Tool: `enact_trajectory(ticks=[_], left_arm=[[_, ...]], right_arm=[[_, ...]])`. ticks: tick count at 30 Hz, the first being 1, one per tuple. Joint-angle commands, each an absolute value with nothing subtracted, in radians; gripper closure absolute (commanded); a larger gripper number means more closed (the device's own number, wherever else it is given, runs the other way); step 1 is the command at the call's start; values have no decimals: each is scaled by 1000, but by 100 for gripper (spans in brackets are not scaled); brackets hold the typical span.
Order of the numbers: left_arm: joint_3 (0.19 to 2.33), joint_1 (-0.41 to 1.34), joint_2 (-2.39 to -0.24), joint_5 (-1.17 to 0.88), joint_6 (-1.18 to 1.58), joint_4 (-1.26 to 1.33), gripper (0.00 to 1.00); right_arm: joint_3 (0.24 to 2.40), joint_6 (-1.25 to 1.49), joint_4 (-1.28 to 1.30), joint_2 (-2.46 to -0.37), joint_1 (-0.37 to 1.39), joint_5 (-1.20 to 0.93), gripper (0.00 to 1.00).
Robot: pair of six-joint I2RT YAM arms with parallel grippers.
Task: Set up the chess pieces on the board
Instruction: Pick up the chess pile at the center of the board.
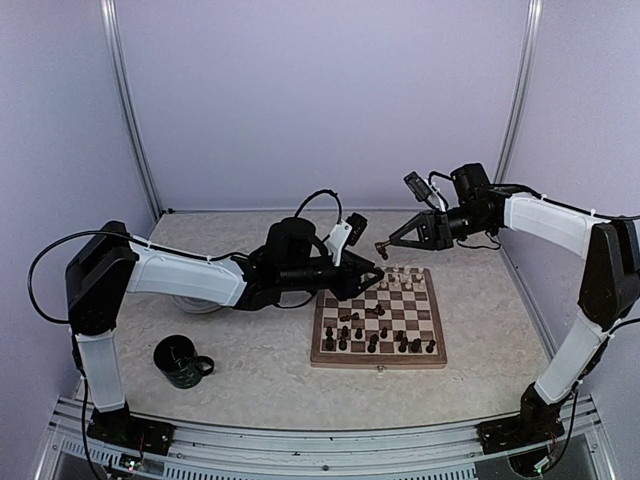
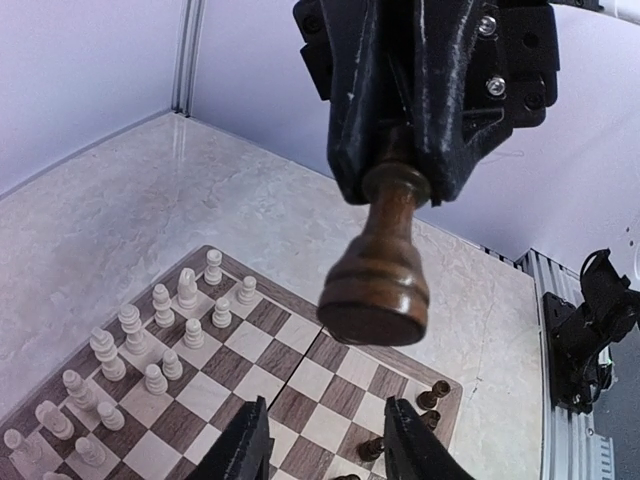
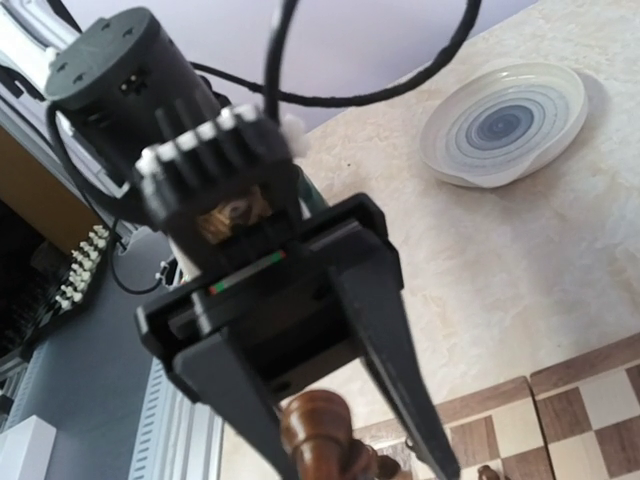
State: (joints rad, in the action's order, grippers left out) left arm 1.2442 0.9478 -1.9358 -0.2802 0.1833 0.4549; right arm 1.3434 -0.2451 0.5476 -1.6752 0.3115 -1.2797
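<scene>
1. Top external view: the right claw [image 1: 384,243] is closed on one dark chess piece [image 1: 381,246] and holds it in the air, clear of the desk [image 1: 260,370].
2. The left claw [image 1: 371,272] is just below the right claw and a little closer to the arm bases. Its fingers [image 2: 245,445] stand apart with nothing between them, so this claw is open.
3. In the left wrist view the held piece hangs above the left claw. Its round base is turned toward the camera, and its upper part is pinched between the fingers of the right claw.
4. The board [image 1: 350,361] lies flat on the desk under both claws. The left claw is over the middle of its far part, and the rest of the board stretches from there to both sides and toward the arm bases.
5. The pale pieces [image 1: 400,276] stand on the far rows of the board, close to the two claws.
6. The other dark pieces [image 1: 375,340] stand scattered on the near rows, farther from the claws.
7. A round plate [image 3: 505,125] lies on the desk to the left of the left claw, partly hidden by the left arm in the top external view.
8. A dark mug [image 1: 182,360] stands well apart from both claws, on the left near side of the desk.
</scene>
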Motion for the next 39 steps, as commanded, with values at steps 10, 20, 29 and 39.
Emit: enact_trajectory(ticks=[10, 20, 29, 39], left_arm=[[1291, 951, -1953, -296, 240, 601, 62], [1319, 951, -1991, -323, 259, 634, 75], [1305, 944, -1995, -339, 274, 642, 95], [1275, 927, -1909, -277, 252, 402, 100]], right_arm=[[1351, -233, 527, -1660, 310, -1316, 97], [1343, -235, 524, -1655, 310, -1319, 97], [1360, -228, 519, -1651, 304, -1332, 98], [1417, -444, 680, -1565, 281, -1022, 98]])
